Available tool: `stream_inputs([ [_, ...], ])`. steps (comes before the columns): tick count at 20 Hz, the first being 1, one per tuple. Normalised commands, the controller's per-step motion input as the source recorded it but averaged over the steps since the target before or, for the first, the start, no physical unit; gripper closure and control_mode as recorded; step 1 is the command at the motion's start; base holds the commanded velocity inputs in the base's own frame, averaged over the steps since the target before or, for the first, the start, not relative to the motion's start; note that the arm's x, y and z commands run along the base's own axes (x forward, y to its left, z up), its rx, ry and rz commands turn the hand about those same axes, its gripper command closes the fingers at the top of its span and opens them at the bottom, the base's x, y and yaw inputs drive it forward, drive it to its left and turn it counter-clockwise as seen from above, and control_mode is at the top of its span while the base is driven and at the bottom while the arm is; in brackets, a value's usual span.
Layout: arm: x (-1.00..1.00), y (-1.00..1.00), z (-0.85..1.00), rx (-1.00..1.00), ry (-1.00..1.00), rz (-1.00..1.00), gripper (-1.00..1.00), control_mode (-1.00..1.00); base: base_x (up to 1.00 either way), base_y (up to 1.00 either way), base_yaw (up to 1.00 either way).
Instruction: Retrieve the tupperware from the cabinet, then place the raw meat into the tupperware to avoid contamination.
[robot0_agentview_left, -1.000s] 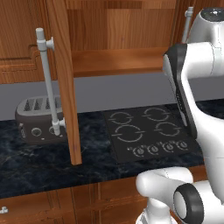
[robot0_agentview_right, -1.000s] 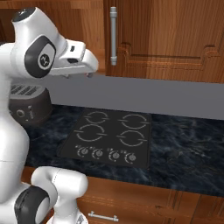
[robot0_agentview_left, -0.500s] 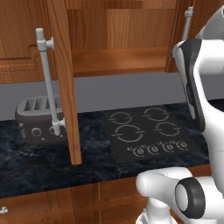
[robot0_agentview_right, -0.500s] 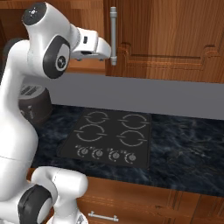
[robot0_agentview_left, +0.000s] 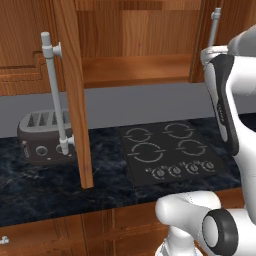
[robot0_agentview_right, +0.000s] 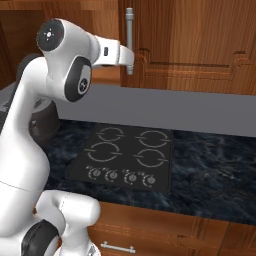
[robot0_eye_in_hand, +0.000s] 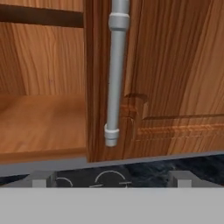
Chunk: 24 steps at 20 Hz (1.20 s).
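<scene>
The cabinet (robot0_agentview_left: 135, 30) has its left door (robot0_agentview_left: 70, 75) swung wide over the bench (robot0_agentview_left: 40, 190), and the shelf (robot0_agentview_left: 135, 70) behind it lies bare. Its right door (robot0_agentview_right: 200, 40) is shut. Below sit the stove (robot0_agentview_left: 167, 152) and a grey toaster (robot0_agentview_left: 42, 137).

Over the last second the arm has lifted and reached toward the shut door's grey bar handle (robot0_eye_in_hand: 114, 74). The tool (robot0_eye_in_hand: 110, 180) now faces that handle with its jaws spread fully wide, holding nothing.

That suggests the second door is next. Where the tub is I cannot tell; probably it is behind that door. No brand or writing is legible anywhere.
</scene>
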Motion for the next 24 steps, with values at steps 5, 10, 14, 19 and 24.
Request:
stream_inputs([
  [5, 0.42, -0.21, -0.09, 0.07, -0.04, 0.03, -1.0, -1.0, 0.0, 0.0, 0.0],
  [10, 0.38, -0.05, 0.0, 0.01, 0.01, 0.06, -1.0, -1.0, 0.0, 0.0, 0.0],
  [14, 0.44, 0.0, 0.0, 0.0, 0.0, 0.04, -1.0, -1.0, 0.0, 0.0, 0.0],
  [19, 0.47, -0.06, -0.02, 0.0, 0.01, 0.05, -1.0, -1.0, 0.0, 0.0, 0.0],
  [24, 0.53, -0.13, -0.1, 0.01, 0.0, 0.06, -1.0, -1.0, 0.0, 0.0, 0.0],
])
